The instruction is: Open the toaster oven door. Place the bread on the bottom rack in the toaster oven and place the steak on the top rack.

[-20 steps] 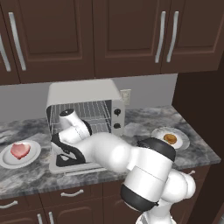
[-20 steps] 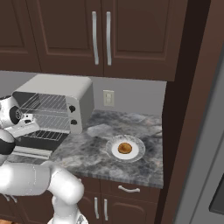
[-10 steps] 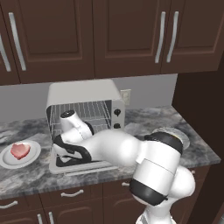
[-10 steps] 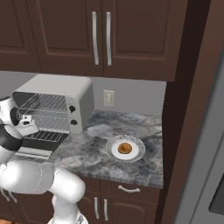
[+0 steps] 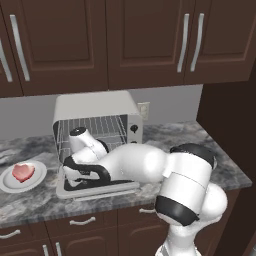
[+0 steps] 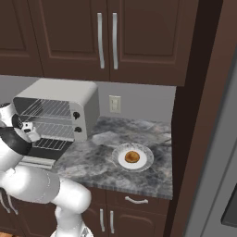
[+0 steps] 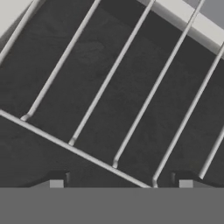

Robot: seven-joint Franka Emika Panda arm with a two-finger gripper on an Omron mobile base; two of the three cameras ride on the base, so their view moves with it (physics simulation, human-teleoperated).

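Observation:
The toaster oven (image 5: 95, 112) (image 6: 60, 95) stands on the counter with its door (image 5: 97, 189) dropped flat. Inside are the top rack (image 6: 46, 110) and the bottom rack (image 6: 50, 130). My hand reaches down in front of the oven mouth, over the door. My gripper (image 7: 121, 183) is open with nothing between its fingertips (image 7: 56, 183), close above a wire rack (image 7: 109, 74) over a dark surface; which rack I cannot tell. The steak (image 5: 23, 172) lies on a white plate (image 5: 7, 184) to the left. The bread (image 6: 132, 157) sits on a plate (image 6: 144, 163) to the right.
Dark wall cabinets (image 5: 125, 40) hang above the oven. A tall dark cabinet side (image 6: 199, 115) bounds the counter on the right. A wall outlet (image 6: 114, 104) is behind the oven. Marble counter (image 6: 92, 159) lies between oven and bread plate.
My hand has stayed almost in place at the oven mouth while the elbow swung a little to the right. Steak, bread and door have not moved.

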